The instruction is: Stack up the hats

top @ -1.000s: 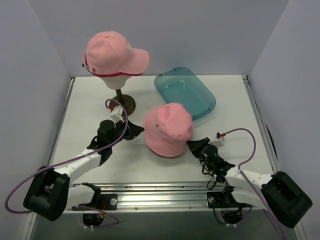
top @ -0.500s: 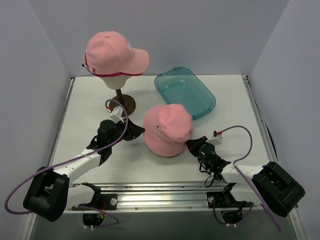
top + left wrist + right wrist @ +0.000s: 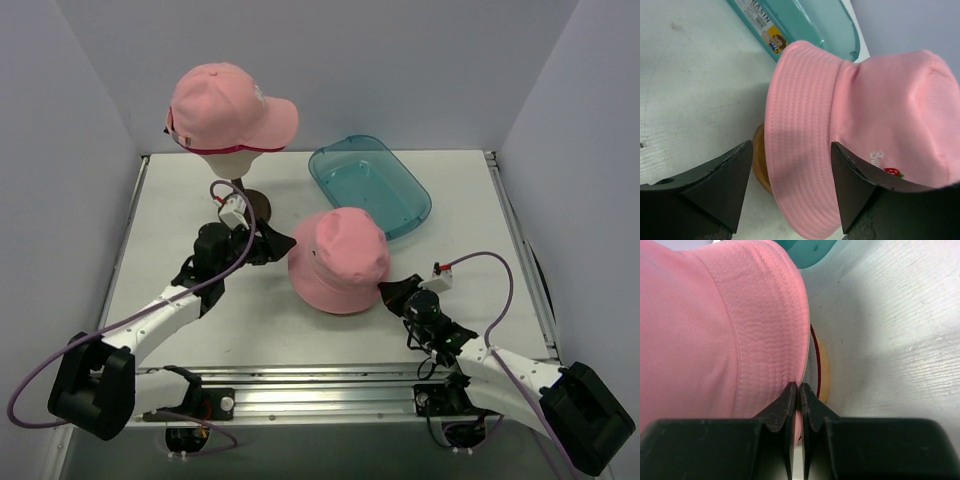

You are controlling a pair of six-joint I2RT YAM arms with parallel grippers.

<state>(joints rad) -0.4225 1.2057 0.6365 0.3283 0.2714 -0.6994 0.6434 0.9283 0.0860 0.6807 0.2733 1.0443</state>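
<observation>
So, partly done, we judge: bucket hat perhaps covers another; pink cap sits unstacked, far left. Left tool wide; right tool pinches the bucket hat's brim.

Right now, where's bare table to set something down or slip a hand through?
Free: strip between teal tray and right table edge; strip between left arm and left edge; band between bucket hat and near rail. Crowded: centre, left pincer and right pincer flank the hat, tray just behind it.
</observation>
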